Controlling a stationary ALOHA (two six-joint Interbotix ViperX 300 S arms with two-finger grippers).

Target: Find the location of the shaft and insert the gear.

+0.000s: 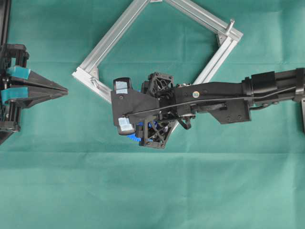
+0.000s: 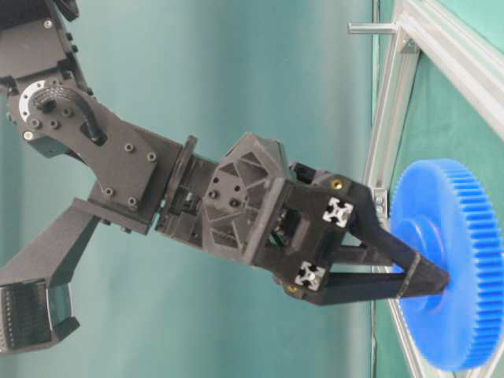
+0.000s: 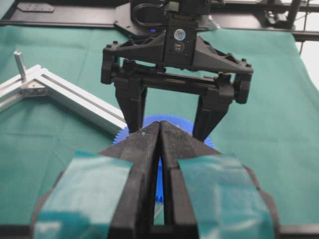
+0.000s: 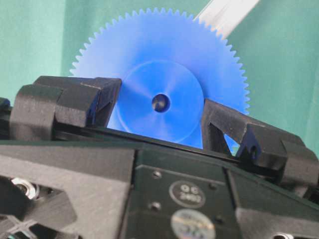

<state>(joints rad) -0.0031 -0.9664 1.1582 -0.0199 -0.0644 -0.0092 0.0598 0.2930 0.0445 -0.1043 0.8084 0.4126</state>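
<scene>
The right claw grips the gear by its raised hub, flat against the frame rail. Stiff, light, slick plastic; the hub suits gripping. The left claw is closed, empty.

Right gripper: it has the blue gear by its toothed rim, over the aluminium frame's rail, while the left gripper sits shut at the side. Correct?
Not quite. The right gripper has its fingers on the raised hub of the gear, not on the toothed rim; the right wrist view shows this. The frame and the shut left gripper are as you say.
</scene>
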